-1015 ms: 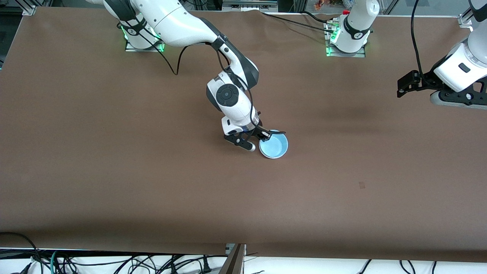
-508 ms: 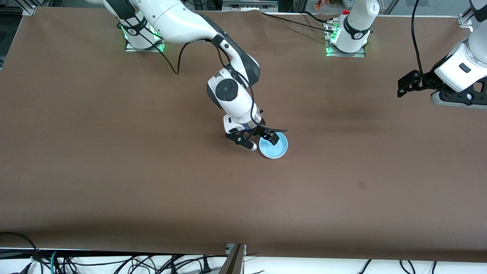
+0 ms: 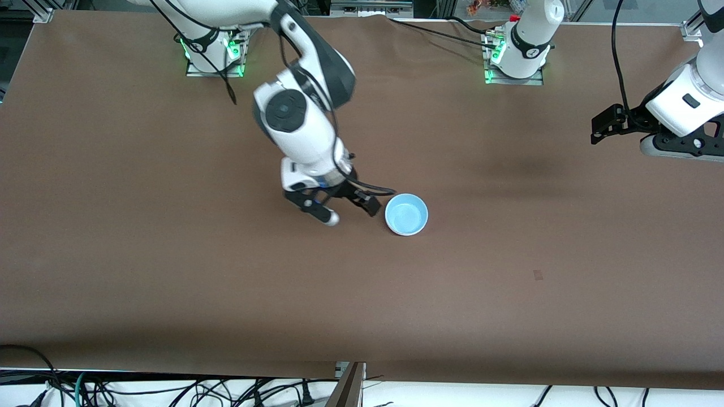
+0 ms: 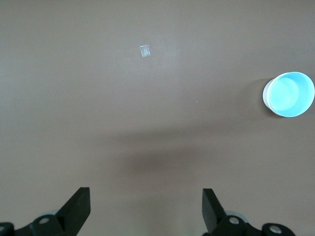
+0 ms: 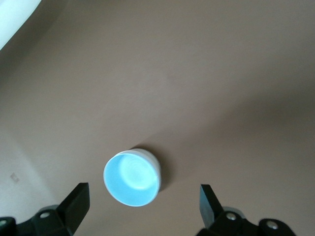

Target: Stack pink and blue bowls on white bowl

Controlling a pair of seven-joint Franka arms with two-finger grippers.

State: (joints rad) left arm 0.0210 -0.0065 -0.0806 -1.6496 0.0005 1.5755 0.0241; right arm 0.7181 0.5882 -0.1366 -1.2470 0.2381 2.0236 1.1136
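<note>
The blue bowl [image 3: 406, 214] tops a white-sided stack; no pink shows. Right pincer [image 3: 349, 211] released beside it; left pincer [image 3: 603, 129] waits, spread.

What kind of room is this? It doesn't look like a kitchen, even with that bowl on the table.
Most likely a robotics lab. Two white robot arms are bolted to a brown-covered table, the right gripper open beside a stack topped by a blue bowl, the left gripper waiting at the table's end, and loose cables run along the edge.

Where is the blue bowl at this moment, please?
In the front view the blue bowl sits near the middle of the table, nested in a white bowl whose side shows below it, beside the open right gripper.
</note>
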